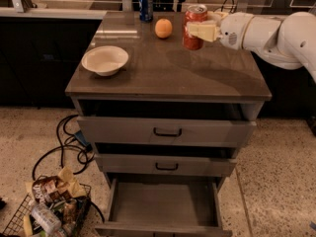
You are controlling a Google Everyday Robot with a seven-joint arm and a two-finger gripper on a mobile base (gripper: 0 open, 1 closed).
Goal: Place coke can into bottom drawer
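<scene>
While the gripper [201, 31] reaches in from the right over the back of the cabinet top [163, 78], its two fingers are clenched on the coke can [195, 14], one pale finger lying across the can's red side. The coke can is held upright, long axis vertical and silver top up, over the rear right of the top; its base hangs clear above the surface, and a shadow lies on the wood beneath. What the next move turns on, as I judge it, is where the bottom drawer [163, 229] lies from the held can: far below it, forward toward the camera and a little to the left, pulled out with its tray open and nothing visible inside. Between the two stand the front edge of the top and two upper drawers, the top drawer [167, 131] and the middle drawer [165, 166], each with a black handle and each set a little proud of the frame, so the coke can would probably have to come out past them before it goes down. By count: one coke can, one blue can [145, 5] at the back edge, one orange [163, 28] just left of the coke can and apart from it, one bowl [105, 59] at the left, three drawers, one arm, one gripper. A wire basket [19, 216] of packets and loose cables [69, 147] sit on the floor at left.
</scene>
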